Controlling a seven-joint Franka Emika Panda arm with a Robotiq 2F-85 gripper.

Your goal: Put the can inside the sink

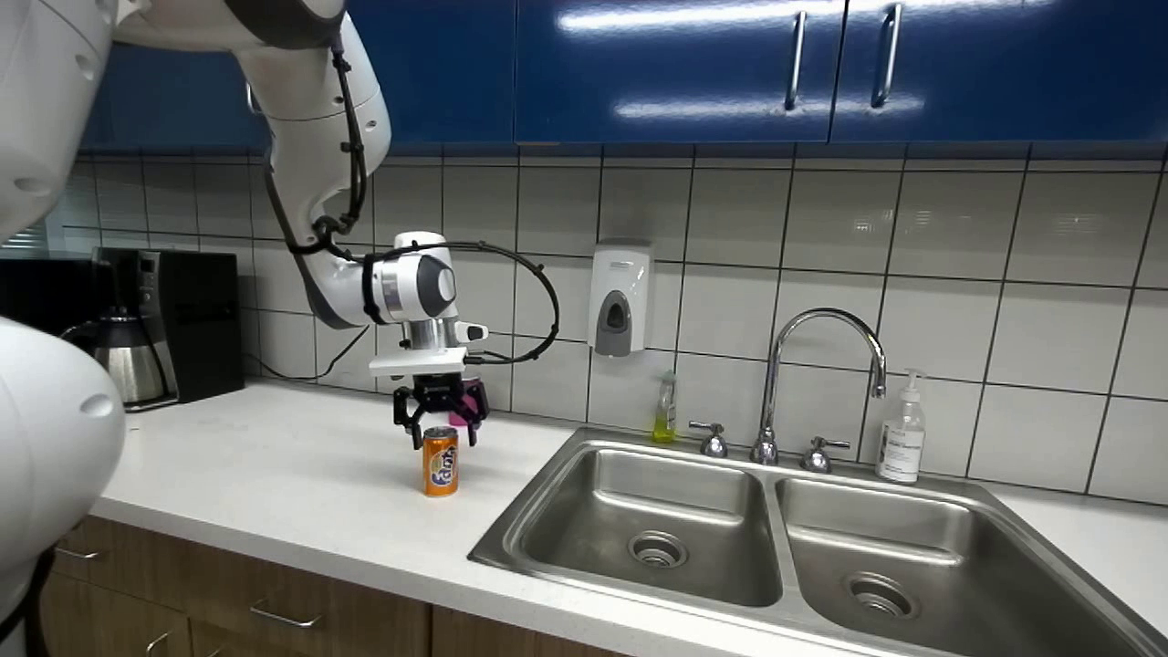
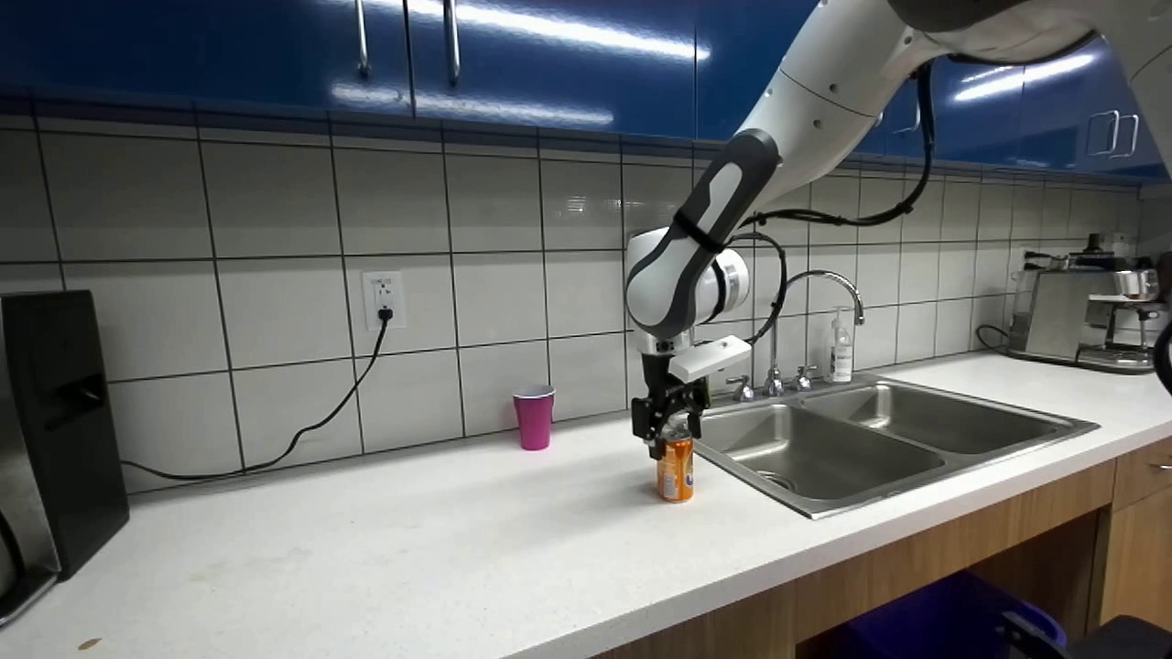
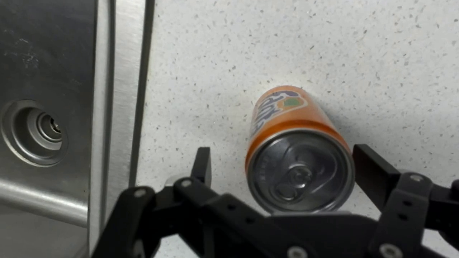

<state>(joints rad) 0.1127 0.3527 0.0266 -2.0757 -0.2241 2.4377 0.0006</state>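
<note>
My white arm [image 1: 315, 119] arches over and slopes down to my wrist [image 1: 401, 285]. Below it my claw [image 1: 444, 440] points downward, its two black fingers [image 3: 203, 166] parted with a wide gap between them, one at either side in the wrist view.

Pretty sure I'm in a kitchen: the double-basin steel sink [image 1: 787, 538] with its gooseneck faucet [image 1: 771, 388] kinda gives it away. I've also got glossy blue cabinets [image 1: 675, 73] over a tiled wall [image 1: 735, 219], a black coffee maker [image 1: 205, 319] on the white counter [image 1: 265, 456], plus an espresso machine [image 2: 1058, 311] beyond the sink.
</note>
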